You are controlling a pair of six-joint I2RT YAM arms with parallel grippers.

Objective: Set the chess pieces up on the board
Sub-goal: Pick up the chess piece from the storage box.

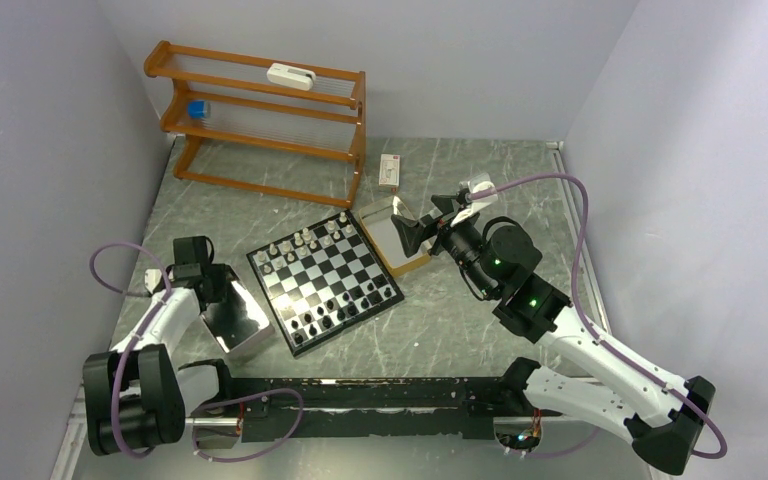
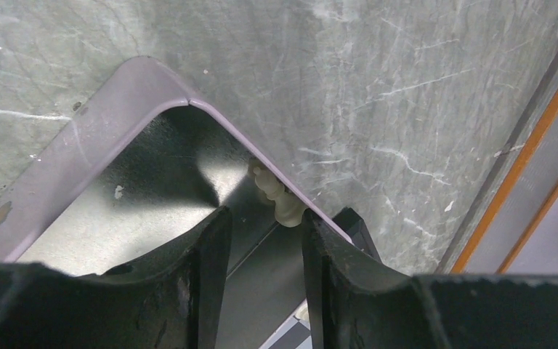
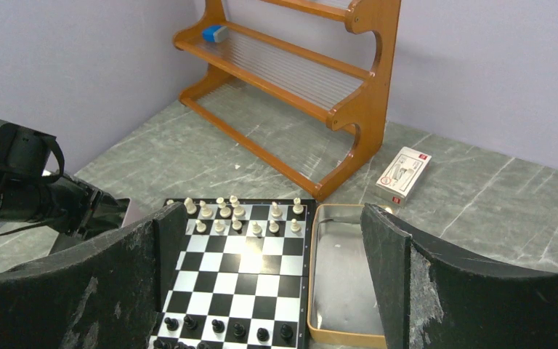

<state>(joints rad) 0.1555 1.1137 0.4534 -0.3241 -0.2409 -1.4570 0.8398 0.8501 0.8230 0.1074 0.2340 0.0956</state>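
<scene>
The board lies at the table's middle, with cream-white pieces along its far rows and black pieces along its near rows. My left gripper is open, low over the far corner of a metal tray. In the left wrist view one cream piece lies against the tray wall, just beyond the gripper near the right finger. My right gripper is wide open and empty above a tan-rimmed tray. The right wrist view shows the board, white pieces and black pieces past the gripper.
A wooden shelf rack stands at the back left, holding a white object and a small blue one. A small white box lies beside it. The tan-rimmed tray looks empty. Grey walls close in on both sides.
</scene>
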